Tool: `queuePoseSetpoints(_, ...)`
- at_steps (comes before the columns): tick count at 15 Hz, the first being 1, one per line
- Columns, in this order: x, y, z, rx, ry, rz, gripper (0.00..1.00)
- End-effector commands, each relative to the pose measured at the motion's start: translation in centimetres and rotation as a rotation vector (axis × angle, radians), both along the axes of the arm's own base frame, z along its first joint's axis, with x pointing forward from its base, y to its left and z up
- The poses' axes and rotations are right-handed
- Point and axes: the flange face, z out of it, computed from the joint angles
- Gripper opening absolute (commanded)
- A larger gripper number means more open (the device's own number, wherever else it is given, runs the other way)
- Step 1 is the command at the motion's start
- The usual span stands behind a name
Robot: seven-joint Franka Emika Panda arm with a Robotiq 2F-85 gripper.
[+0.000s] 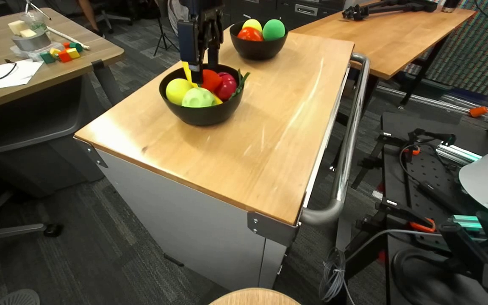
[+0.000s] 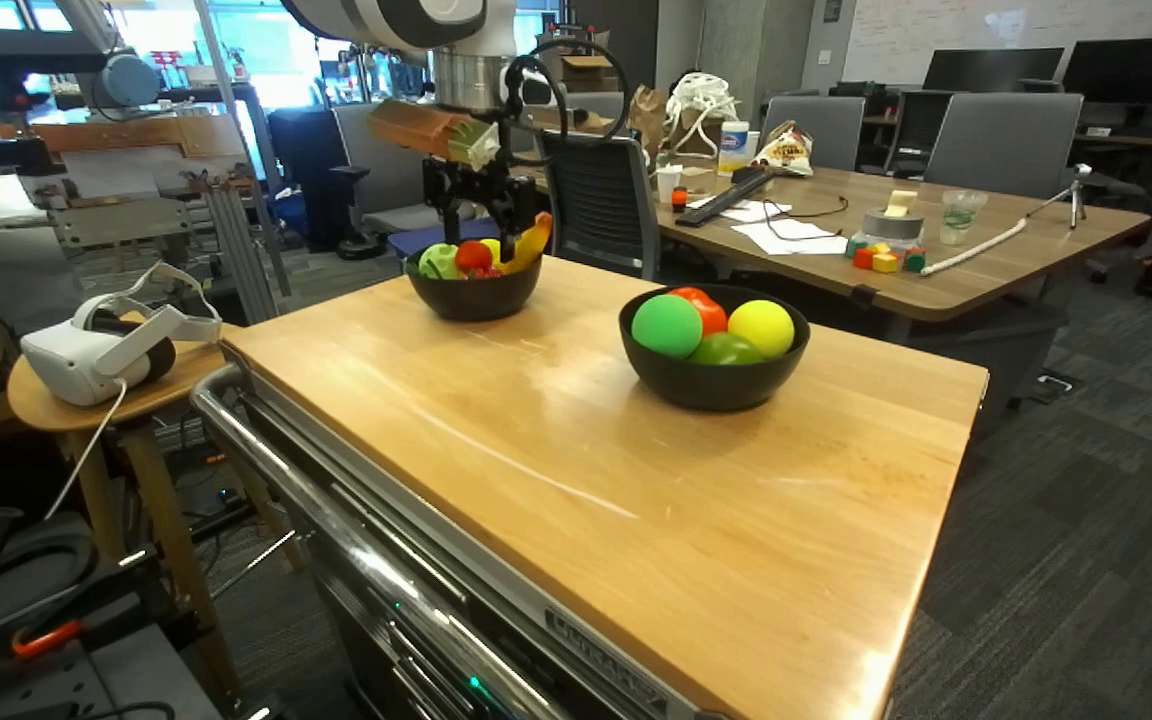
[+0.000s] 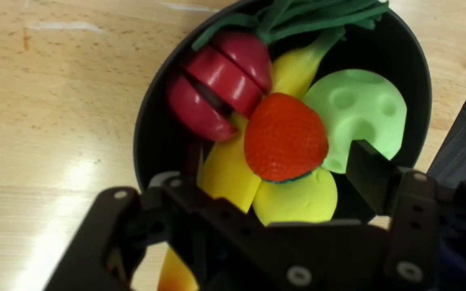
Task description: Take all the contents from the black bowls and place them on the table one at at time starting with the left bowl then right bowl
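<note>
Fingers [image 3: 372,178] on your gripper [image 3: 277,159] are spread wide fwiw, nothing pinched. From the wrist you see the bumpy red fruit [image 3: 285,137] in that gap, lying in a black bowl [image 3: 158,141], banana [image 2: 533,245] poking over the rim. Second bowl [image 2: 721,388], green ball [image 2: 667,326] in it, sits well apart on the same table [image 2: 536,420].

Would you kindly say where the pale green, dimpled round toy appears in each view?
In an exterior view: pale green, dimpled round toy, left of centre, upper half.
In an exterior view: toy, left of centre, upper half.
In the wrist view: toy, right of centre, mostly upper half.
Shared landmark: the round, glossy black bowl holding it.
</note>
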Motion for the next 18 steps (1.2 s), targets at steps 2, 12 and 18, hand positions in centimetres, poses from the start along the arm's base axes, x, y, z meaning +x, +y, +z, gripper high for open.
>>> queuePoseSetpoints(2,0.4,0.3,-0.9,0.009,0.043,0.005,0.63)
queuePoseSetpoints(12,-7.8,-1.1,7.4,-0.084,0.031,-0.105,0.24)
queuePoseSetpoints(18,-15.8,-6.8,2.9,-0.219,0.106,-0.419,0.24)
